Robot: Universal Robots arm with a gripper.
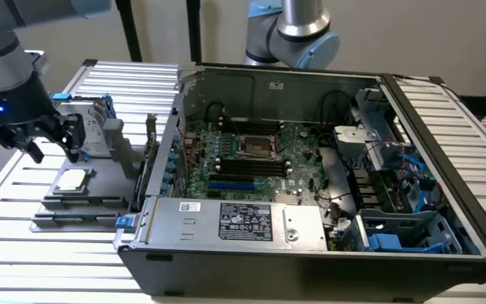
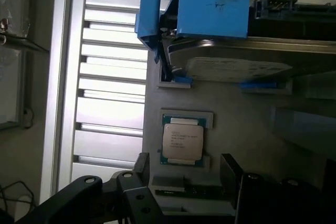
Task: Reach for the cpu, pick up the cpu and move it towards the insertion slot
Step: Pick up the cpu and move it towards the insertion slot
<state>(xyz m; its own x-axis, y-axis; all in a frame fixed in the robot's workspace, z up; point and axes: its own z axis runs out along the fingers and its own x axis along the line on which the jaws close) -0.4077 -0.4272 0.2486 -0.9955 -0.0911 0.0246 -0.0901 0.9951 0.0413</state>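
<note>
Fine print lines the cpu point(image 2: 182, 142) and the power supply's black label point(image 1: 245, 221); none of it is legible.

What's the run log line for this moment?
phase: reach | claw: open, over the cpu | cpu: flat on grey holder beside case | insertion slot: on motherboard

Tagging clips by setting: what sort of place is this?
Probably a robotics lab bench for computer assembly: an open computer case with its motherboard exposed, a cpu on a holder beside it, a robot's tool above the cpu.
</note>
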